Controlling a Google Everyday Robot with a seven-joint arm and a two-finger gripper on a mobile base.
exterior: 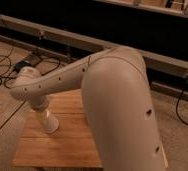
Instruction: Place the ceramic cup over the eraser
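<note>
My big white arm [112,100] fills the middle of the camera view and reaches down to the left. At its lower end, the gripper [43,111] is over the left part of the wooden table [67,147]. A small white tapered shape, which looks like the ceramic cup [50,123], hangs below the gripper with its wider end down, well above the tabletop. The eraser is out of sight; it may be under the cup or behind the arm.
Black cables [2,70] and a dark device [24,64] lie on the floor to the left. A long metal rail [62,37] runs along the back. More cable hangs at the right [179,107]. The arm hides the table's right part.
</note>
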